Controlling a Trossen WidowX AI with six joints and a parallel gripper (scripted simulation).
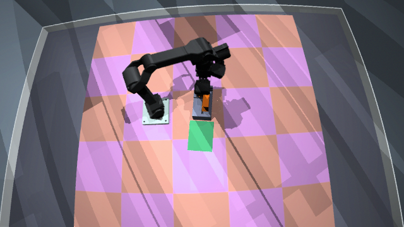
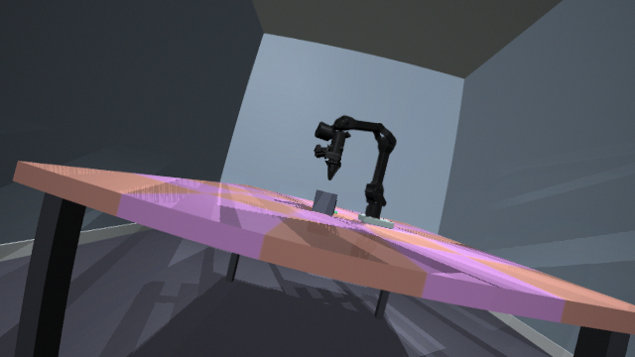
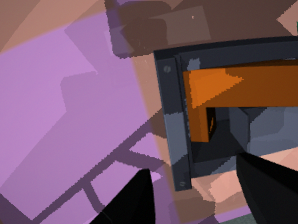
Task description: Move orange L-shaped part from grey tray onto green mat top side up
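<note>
The orange part [image 1: 206, 101] [image 3: 250, 87] lies in the pocket of the grey tray [image 1: 202, 118] [image 2: 324, 203] [image 3: 172, 95]. Its L-shaped end, with the short leg, shows near the tray's end wall in the wrist view; its other end is outside that view. I cannot tell exactly how level it sits. My gripper [image 2: 330, 178] [image 3: 194, 171] is partly open with nothing between its fingers. It points down and hangs above the tray's far end, with a gap in the exterior view. The green mat [image 1: 201, 135] [image 2: 335, 212] lies beyond the tray's opposite end, with nothing on it.
The arm's pale base plate [image 1: 146, 120] [image 2: 387, 224] is fixed to the checkered table [image 1: 199, 208] [image 2: 342, 265], left of the tray in the top view. The arm arches from it over to the tray's far end. Shadows cross the table and tray.
</note>
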